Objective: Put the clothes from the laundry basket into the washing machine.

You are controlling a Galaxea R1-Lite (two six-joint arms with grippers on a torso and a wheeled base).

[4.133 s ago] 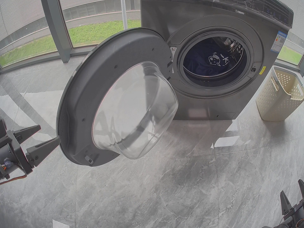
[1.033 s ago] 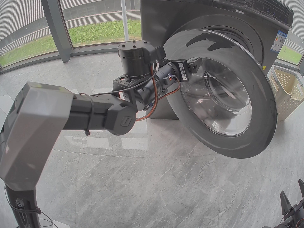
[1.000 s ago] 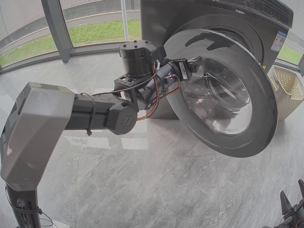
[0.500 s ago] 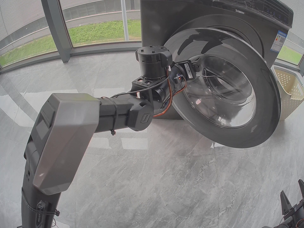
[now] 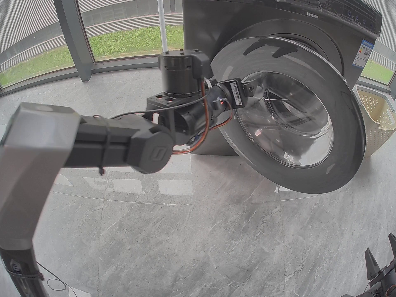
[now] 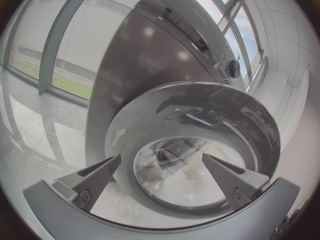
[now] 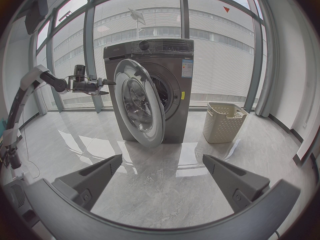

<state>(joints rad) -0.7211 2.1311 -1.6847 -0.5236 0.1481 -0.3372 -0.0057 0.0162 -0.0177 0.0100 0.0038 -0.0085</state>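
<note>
Having swung the door [image 5: 293,177] from wide open to half shut, the released left claw [image 6: 160,160] hangs beside it, so latching the washer [image 5: 214,25] remains.

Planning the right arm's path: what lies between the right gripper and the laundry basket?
Only bare floor lies between the right gripper and the laundry basket, as the right wrist view shows.

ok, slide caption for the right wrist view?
Open right hand faces the washing machine, door partly open, left hand near the door's rim, laundry basket beside the machine.
</note>
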